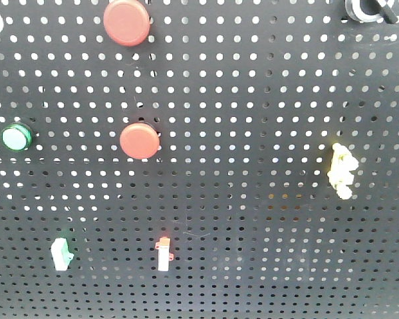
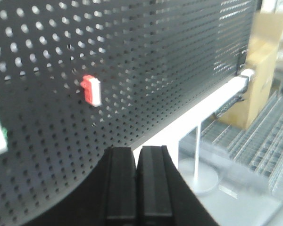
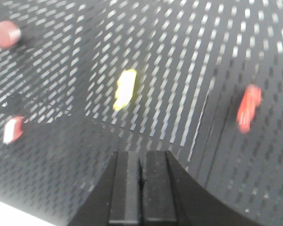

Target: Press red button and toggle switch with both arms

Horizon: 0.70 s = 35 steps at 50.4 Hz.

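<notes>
On the black pegboard [image 1: 253,100], the large red button [image 1: 126,22] sits at the top, left of centre. The toggle switch [image 1: 369,9] is at the top right edge, partly cut off. Neither arm shows in the front view. My left gripper [image 2: 137,151] is shut and empty, low before the board, below a red-tipped white rocker [image 2: 92,90]. My right gripper [image 3: 141,155] is shut and empty, below the yellow part [image 3: 125,89]. A blurred round red button [image 3: 4,34] is at its upper left; I cannot tell which of the two it is.
A smaller red button [image 1: 139,141], a green button [image 1: 17,137], the yellow part [image 1: 342,171], the rocker [image 1: 163,254] and a white-green part [image 1: 61,254] are on the board. A white frame bar [image 2: 203,113] and cardboard box [image 2: 264,61] lie right of it. A blurred red part [image 3: 248,107] is at right.
</notes>
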Motion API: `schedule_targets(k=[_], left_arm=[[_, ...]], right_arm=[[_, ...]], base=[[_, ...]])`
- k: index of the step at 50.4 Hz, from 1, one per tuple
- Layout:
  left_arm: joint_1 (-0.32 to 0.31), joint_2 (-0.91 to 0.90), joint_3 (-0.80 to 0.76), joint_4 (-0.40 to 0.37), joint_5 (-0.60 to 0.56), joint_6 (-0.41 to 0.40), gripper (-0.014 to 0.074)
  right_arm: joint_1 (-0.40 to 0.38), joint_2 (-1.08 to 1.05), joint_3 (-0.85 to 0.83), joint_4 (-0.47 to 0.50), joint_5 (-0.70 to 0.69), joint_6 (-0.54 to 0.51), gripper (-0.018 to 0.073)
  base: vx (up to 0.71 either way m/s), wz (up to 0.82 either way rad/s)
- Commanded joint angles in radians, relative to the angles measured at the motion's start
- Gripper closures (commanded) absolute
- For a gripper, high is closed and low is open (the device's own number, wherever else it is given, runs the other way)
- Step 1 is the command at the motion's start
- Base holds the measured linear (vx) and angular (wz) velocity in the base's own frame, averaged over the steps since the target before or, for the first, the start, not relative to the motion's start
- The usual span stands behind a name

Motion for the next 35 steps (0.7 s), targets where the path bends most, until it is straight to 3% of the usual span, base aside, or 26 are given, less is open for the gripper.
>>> schedule_targets(k=[1,8,35], left_arm=[[0.001,-0.028,0.020,-0.003,-0.122,-0.014,0.0594],[0.001,-0.015,0.044,0.000,-0.208,-0.011,0.0594],[0.001,-0.014,0.044,0.000,-0.210,-0.011,0.0594]], right_arm=[[-0.005,-0.029,0.049,0.012,-0.117,0.009,0.0562],[-0.006,0.020,0.104,0.034,-0.205,0.009,0.0562],[-0.006,0.044,0.125,0.034,-0.199,0.009,0.0562]], base=[[0.00,0.00],[0.00,0.00],[0.00,0.00]])
